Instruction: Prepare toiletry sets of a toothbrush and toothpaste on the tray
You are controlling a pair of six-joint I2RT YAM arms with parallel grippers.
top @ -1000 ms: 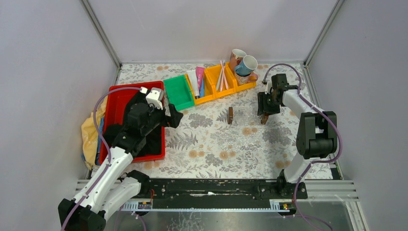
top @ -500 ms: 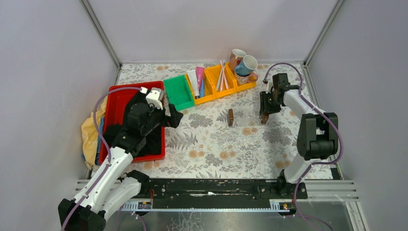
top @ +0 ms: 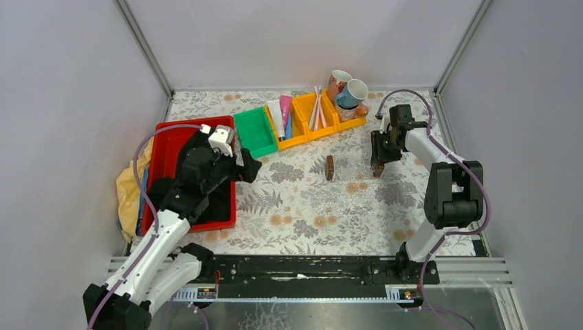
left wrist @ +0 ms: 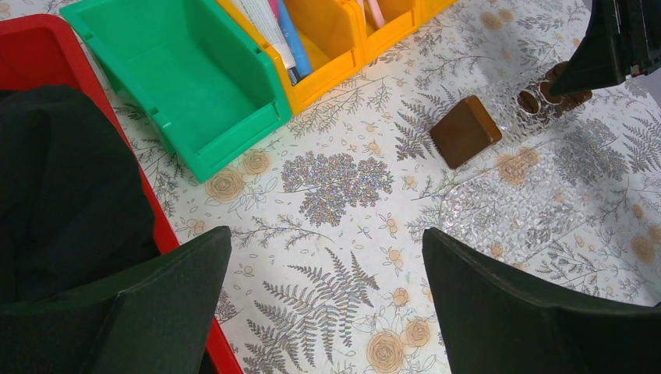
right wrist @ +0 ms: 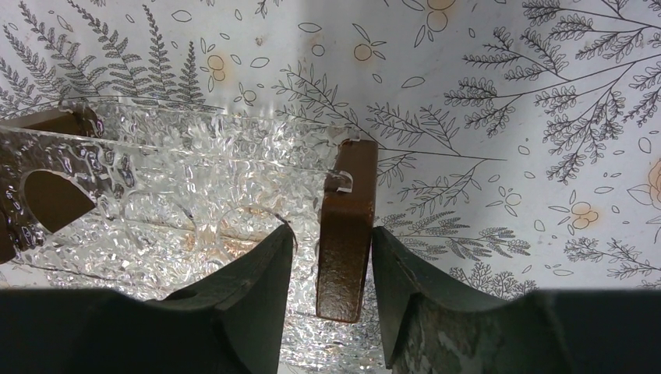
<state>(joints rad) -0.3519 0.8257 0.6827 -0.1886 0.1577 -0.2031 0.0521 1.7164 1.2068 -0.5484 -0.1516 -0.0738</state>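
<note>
We look down on a flower-patterned tabletop (top: 302,199) with two robot arms mounted at its near edge.

At the back runs a slanted row of bins. A green bin (top: 256,132) sits at the left end, beside yellow bins (left wrist: 319,82). The toothpaste tubes (top: 282,117), white, pink and blue, lie together in the yellow compartment next to the green bin. The toothbrushes (top: 317,106) stand leaning in the next yellow compartment, with their ends sticking out past its rim. Three mugs (top: 354,93) sit in the yellow compartment at the right end of the row, their mouths tipped toward the camera.

A clear tray (right wrist: 156,202) with a pebbled surface lies in the middle of the tabletop. It holds no brush or tube. A brown block (top: 329,166) stands at its left end and another brown block (right wrist: 347,234) at its right end.

The right hand (right wrist: 331,234) points down over that right block, with one finger on each side of it. One finger looks to be against the block, while a thin gap shows at the other. We cannot tell whether the hand is squeezing it.

At the left a red bin (top: 165,130) holds a black cloth (left wrist: 62,187). The left hand (left wrist: 325,238) hangs above the bin's right edge, fingers spread wide and holding nothing.
</note>
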